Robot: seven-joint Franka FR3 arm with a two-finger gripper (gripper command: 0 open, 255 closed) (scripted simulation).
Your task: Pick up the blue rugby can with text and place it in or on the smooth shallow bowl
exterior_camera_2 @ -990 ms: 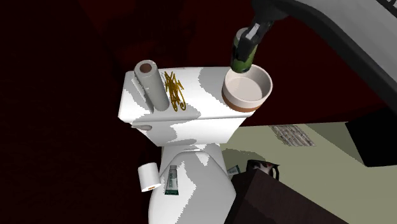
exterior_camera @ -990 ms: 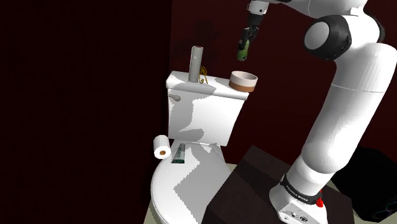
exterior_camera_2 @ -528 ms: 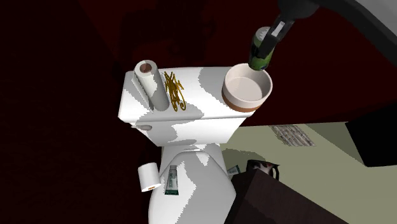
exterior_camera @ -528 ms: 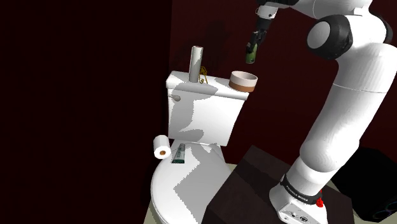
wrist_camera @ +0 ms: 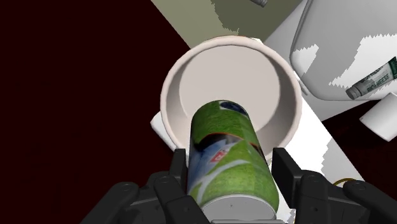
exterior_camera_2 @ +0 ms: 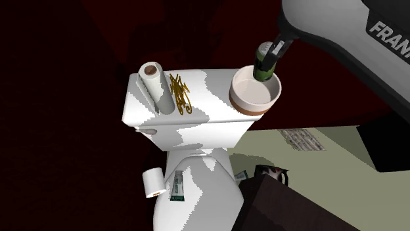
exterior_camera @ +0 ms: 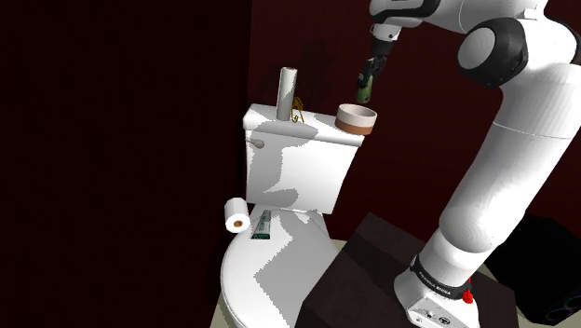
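1. End effector (wrist_camera: 230,173): pinching the can (wrist_camera: 226,140), one black finger on each side of the barrel. In the wrist view both fingers are seated against the wall, with no gap showing.
2. Location of the can: off any surface, tilted, carried above the bowl (wrist_camera: 216,79). In the wrist view its far end lies over the bowl's pale interior. In the second exterior view the can (exterior_camera_2: 265,63) overlaps the bowl's far rim, and I cannot tell whether they touch.
3. Appearance: the can reads mostly green, with white, red and a dark blue patch (not the blue the task names).
4. Handling, my judgement: a rigid but thin-walled cylinder, light, with a smooth printed skin that could slip or swing between flat pads. Too much squeeze may dent it.
5. Hold point, my judgement: across the barrel's width at mid-length is best. The present grip appears nearer the hand-side end, so the free end could swing.
6. Receiver: the bowl (exterior_camera_2: 253,103) is shallow, smooth and brown-banded, and sits at one end of the toilet tank (exterior_camera_2: 190,125), well apart from the upright paper roll (exterior_camera_2: 154,85). A dropped can could roll on that smooth floor.
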